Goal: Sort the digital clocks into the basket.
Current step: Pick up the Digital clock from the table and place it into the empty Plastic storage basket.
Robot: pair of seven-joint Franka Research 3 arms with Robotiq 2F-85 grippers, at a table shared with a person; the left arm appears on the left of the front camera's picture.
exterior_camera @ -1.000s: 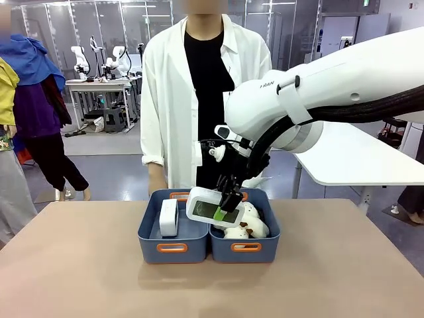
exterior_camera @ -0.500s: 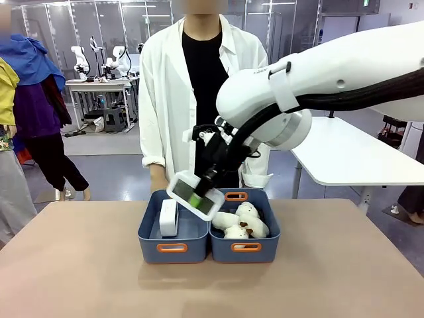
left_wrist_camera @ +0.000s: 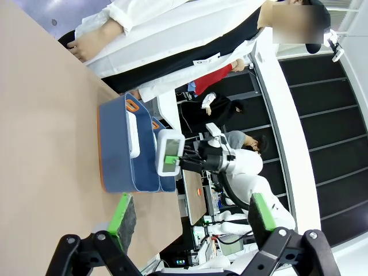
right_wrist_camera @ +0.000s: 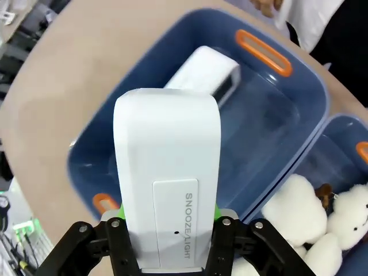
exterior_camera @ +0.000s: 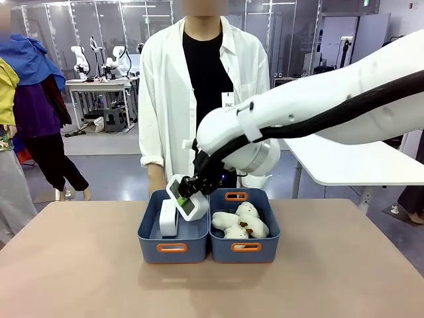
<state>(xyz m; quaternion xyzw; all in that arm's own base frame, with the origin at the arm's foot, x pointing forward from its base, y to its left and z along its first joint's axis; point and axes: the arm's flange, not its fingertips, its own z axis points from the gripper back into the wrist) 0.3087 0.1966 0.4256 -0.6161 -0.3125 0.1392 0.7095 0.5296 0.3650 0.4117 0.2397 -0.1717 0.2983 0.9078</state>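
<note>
My right gripper [exterior_camera: 192, 189] is shut on a white digital clock [exterior_camera: 183, 198], holding it tilted just above the left blue-grey basket [exterior_camera: 150, 233]. In the right wrist view this clock [right_wrist_camera: 167, 172] fills the middle, green pads [right_wrist_camera: 118, 216] pressing its sides, "SNOOZE/LIGHT" printed on top. A second white clock [exterior_camera: 168, 217] stands on edge inside the same basket, and shows as the clock [right_wrist_camera: 204, 71] by the basket's far wall [right_wrist_camera: 270, 109]. My left gripper [left_wrist_camera: 190, 215] is open and holds nothing, well short of the basket [left_wrist_camera: 118, 161].
The twin basket [exterior_camera: 245, 248] to the right holds cream cloud plush toys [exterior_camera: 240, 222], also seen as plush toys [right_wrist_camera: 313, 224]. A person in a white coat [exterior_camera: 165, 99] stands right behind the baskets. Bare tan table [exterior_camera: 79, 271] surrounds them.
My right gripper has carried the clock leftward and down, from above the right basket with the plush toys to over the left basket, tilting it more steeply.
</note>
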